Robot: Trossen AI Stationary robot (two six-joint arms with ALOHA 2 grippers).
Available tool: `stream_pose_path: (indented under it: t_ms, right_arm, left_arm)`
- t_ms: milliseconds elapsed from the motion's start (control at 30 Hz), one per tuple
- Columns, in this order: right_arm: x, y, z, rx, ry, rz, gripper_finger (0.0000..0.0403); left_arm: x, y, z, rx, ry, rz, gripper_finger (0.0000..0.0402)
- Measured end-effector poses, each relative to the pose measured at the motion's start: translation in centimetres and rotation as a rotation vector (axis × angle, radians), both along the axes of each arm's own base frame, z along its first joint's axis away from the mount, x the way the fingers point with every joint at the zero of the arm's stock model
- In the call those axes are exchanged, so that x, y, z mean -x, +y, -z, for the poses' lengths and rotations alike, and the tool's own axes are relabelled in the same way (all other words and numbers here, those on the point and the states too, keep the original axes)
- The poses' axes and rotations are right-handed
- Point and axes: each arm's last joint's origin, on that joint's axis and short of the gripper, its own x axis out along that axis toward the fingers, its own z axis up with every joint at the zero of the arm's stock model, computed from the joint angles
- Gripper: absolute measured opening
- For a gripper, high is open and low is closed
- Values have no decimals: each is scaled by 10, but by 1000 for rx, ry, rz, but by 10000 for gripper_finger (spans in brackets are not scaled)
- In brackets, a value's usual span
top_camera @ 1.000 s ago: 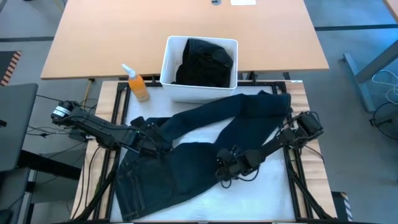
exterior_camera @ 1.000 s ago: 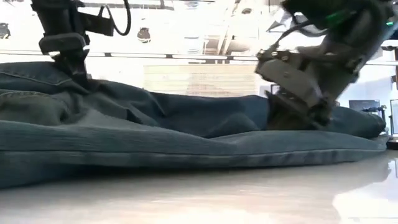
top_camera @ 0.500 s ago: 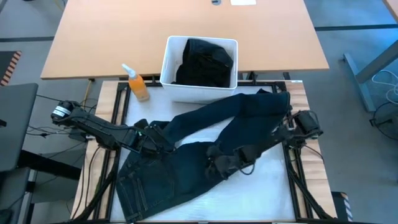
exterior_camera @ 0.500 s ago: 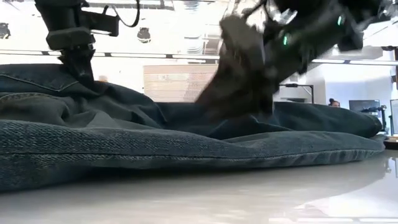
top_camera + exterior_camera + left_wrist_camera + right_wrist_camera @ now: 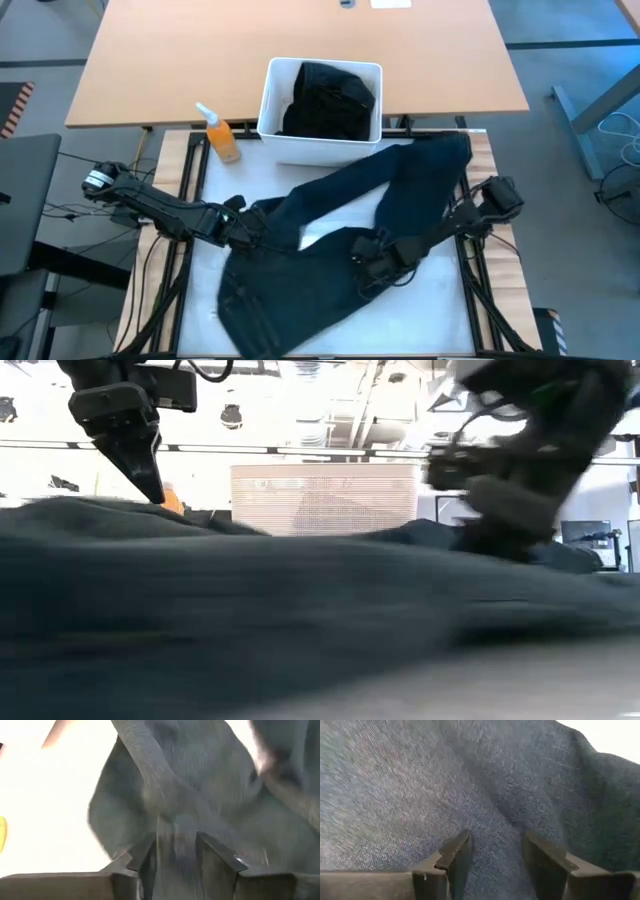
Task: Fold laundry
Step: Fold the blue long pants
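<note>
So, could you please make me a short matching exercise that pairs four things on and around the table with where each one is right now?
Things:
1. black clothing
2. orange spray bottle
3. dark navy trousers
4. right gripper

Places:
A. spread across the white work surface
B. inside the white plastic bin
C. over the trousers, near the middle of the table
D. standing beside the bin, on the left arm's side

Pairs: 1-B, 2-D, 3-A, 4-C
</note>
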Motion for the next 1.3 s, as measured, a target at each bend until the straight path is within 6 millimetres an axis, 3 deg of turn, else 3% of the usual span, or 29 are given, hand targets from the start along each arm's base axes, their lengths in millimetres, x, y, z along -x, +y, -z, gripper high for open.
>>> stream_pose_path:
  t_ms: [300, 533, 767, 933, 1067, 1300]
  right_arm:
    - [46, 3, -50, 58, 36, -36, 165]
    - [25, 28, -74, 16, -322, -185, 151]
    - [-8, 32, -66, -54, -441, -314, 148]
    - [-24, 33, -49, -108, -456, -336, 148]
    - [-34, 34, -40, -150, -481, -372, 148]
    - [-38, 36, -36, -202, -494, -400, 148]
  left_arm:
    - [10, -18, -2, 48, 3, 51, 145]
    - [38, -65, 15, 236, 54, 196, 146]
    - [70, -92, 12, 287, -51, 33, 146]
    - [81, -103, 36, 416, -129, -56, 150]
    - [83, -100, 56, 443, -193, -92, 171]
    - [80, -88, 76, 487, -257, -189, 242]
